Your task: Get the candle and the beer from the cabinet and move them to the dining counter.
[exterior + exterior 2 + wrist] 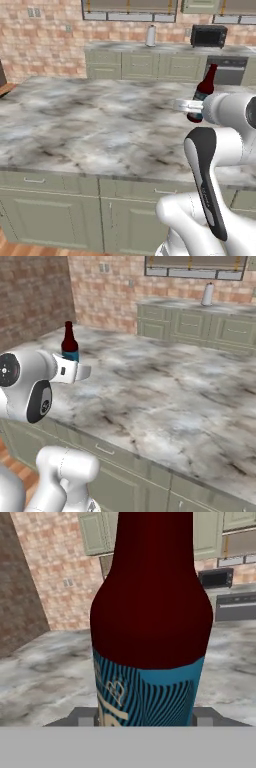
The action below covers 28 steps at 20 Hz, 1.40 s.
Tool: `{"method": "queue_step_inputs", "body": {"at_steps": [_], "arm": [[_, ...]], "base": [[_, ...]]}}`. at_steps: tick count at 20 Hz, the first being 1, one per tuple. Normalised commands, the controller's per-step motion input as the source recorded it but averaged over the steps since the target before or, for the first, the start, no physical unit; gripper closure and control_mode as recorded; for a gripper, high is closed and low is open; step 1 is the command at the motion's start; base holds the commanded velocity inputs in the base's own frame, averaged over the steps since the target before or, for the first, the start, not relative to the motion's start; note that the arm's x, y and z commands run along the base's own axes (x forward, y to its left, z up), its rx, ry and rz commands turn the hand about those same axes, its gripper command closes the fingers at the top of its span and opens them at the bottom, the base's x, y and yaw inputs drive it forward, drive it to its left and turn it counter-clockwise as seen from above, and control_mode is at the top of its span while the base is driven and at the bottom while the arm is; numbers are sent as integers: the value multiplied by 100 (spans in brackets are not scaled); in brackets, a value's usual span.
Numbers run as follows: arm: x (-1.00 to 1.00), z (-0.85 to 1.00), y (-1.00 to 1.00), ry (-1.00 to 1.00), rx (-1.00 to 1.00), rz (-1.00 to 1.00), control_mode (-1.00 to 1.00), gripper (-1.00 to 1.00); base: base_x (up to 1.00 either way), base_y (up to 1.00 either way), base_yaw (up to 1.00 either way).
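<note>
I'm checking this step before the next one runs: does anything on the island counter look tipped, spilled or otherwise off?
Nothing stands out. The beer is upright above the dining counter, between the fingers of the gripper, with no spill on the marble. Whether its base already touches the counter cannot be told.

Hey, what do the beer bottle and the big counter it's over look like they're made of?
The beer: dark red-brown glass by the look, smooth and softly glossy, with a blue striped label that could be paper. The dining counter: a grey-white slab with dark veining, so marble or a marble-look stone, with a fairly matte finish. Its sage-green base looks like painted wood panels, though that is uncertain in a rendered scene.
</note>
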Motion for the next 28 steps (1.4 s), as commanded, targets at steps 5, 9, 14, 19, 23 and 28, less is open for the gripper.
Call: {"method": "queue_step_inputs", "body": {"at_steps": [5,9,14,19,23,28], "arm": [[0,0,0,0,0,0,100,100],[0,0,0,0,0,0,100,100],[0,0,0,0,0,0,100,100],[0,0,0,0,0,0,100,100],[0,0,0,0,0,0,100,100],[0,0,0,0,0,0,100,100]], "base": [[35,66,-27],[25,71,-22],[1,83,-12],[3,83,-12],[0,83,-13],[2,81,-13]]}}
